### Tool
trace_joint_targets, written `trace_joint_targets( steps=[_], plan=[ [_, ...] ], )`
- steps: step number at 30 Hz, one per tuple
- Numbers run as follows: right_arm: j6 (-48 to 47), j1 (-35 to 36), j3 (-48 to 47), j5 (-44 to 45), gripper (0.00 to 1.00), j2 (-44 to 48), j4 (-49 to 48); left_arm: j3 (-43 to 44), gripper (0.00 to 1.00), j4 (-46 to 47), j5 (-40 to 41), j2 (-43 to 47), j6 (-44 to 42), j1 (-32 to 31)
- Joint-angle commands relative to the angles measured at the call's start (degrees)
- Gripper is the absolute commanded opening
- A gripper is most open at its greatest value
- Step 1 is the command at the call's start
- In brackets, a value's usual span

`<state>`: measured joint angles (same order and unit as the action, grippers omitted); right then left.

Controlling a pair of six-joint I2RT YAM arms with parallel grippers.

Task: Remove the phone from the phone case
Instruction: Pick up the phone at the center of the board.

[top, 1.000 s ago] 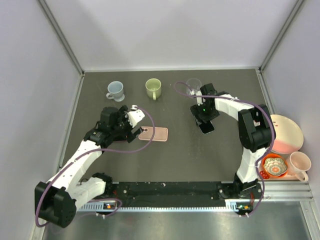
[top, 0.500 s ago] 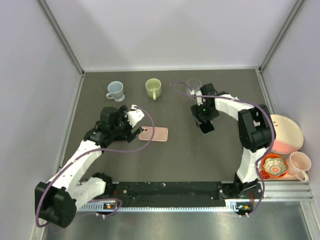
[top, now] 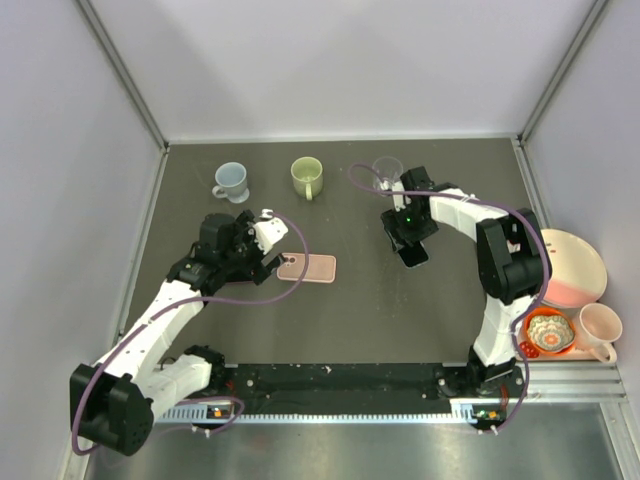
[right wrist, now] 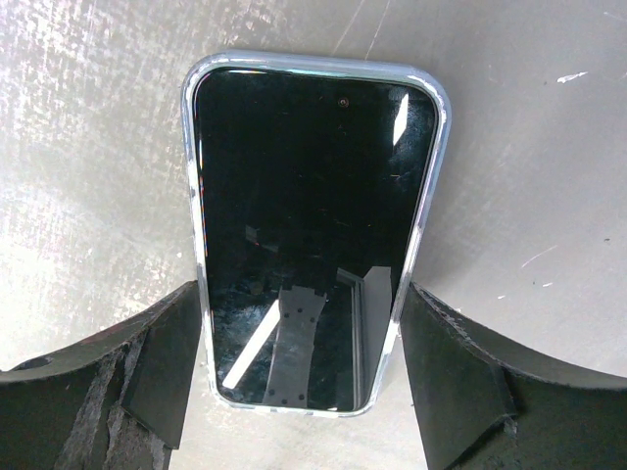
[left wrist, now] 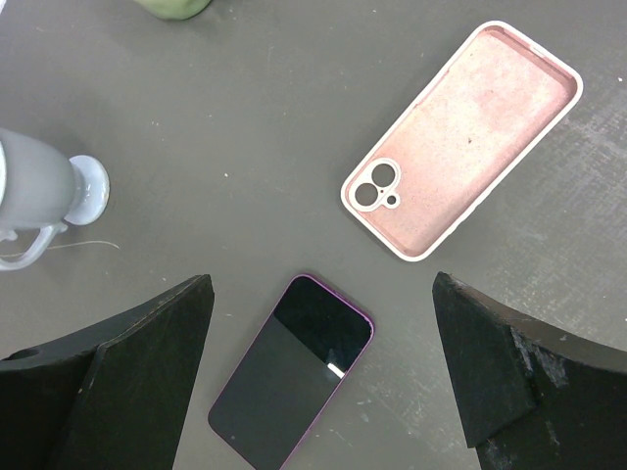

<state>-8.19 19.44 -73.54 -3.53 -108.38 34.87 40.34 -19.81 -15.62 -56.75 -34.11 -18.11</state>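
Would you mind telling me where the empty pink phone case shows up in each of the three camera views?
Top external: the pink phone case lies left of centre, below the green mug.
Left wrist: upper right, lying inside up.
Right wrist: not in this picture.
Shared landmark: the blue mug, also at the left edge of the left wrist view; the right wrist view lacks it.

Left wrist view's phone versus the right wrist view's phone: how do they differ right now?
The purple phone lies bare, with no case on it; the cased phone sits inside a clear case with a pale shiny rim. The purple phone has the empty pink case lying apart beside it, inside up; no spare case shows by the cased phone. Both lie flat on the table, dark screens up.
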Motion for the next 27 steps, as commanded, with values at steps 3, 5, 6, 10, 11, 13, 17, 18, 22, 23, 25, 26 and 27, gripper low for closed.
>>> trace_joint_targets(
  steps=[3,5,6,10,11,13,17,18,22,23,25,26,27],
  plan=[
    [-2.7,0.8,-1.7,-1.0,0.0,4.2,-1.2,0.0,0.99,1.8,-0.7,0.4,1.1,0.3],
    [-3.6,0.8,-1.5,-2.1,0.0,5.6,-1.3,0.0,0.99,1.9,-0.6,0.2,1.1,0.4],
    [-3.8,0.8,-1.4,-2.5,0.0,6.0,-1.3,0.1,0.99,2.0,-0.4,0.3,1.1,0.4],
    [-4.9,0.8,-1.3,-4.6,0.0,7.8,-1.1,0.2,0.99,1.9,-0.3,0.1,1.2,0.4],
    [-5.5,0.9,-1.3,-4.6,0.0,8.1,-1.0,0.3,0.99,1.9,-0.2,0.1,1.4,0.4],
    [-6.0,1.0,-1.3,-4.3,0.0,9.1,-0.9,0.4,0.99,2.0,-0.1,0.1,1.6,0.4],
    [-8.7,2.3,-1.2,-4.3,0.0,11.1,-0.4,1.0,0.99,2.0,0.7,-0.2,3.3,0.5],
    [-9.1,3.1,-1.2,-4.5,0.0,11.4,-0.4,1.1,0.99,1.9,0.6,-0.4,3.4,0.7],
    [-11.1,5.2,-0.9,-6.1,0.0,14.2,-0.4,1.8,0.99,1.9,0.7,-0.6,3.7,0.7],
    [-12.0,5.8,-0.9,-6.3,0.0,14.6,-0.5,1.9,0.99,1.9,0.5,-0.6,3.9,0.7],
    [-12.6,6.9,-0.8,-7.1,0.0,16.1,-0.9,2.2,0.99,1.8,0.2,-0.8,4.0,0.7],
    [-13.1,7.2,-0.9,-7.4,0.0,16.5,-1.2,2.4,0.99,1.8,0.0,-1.1,4.3,0.6],
    [-13.3,7.5,-1.1,-7.5,0.0,16.9,-1.4,2.6,0.99,1.9,-0.2,-1.4,4.3,0.7]
  ],
)
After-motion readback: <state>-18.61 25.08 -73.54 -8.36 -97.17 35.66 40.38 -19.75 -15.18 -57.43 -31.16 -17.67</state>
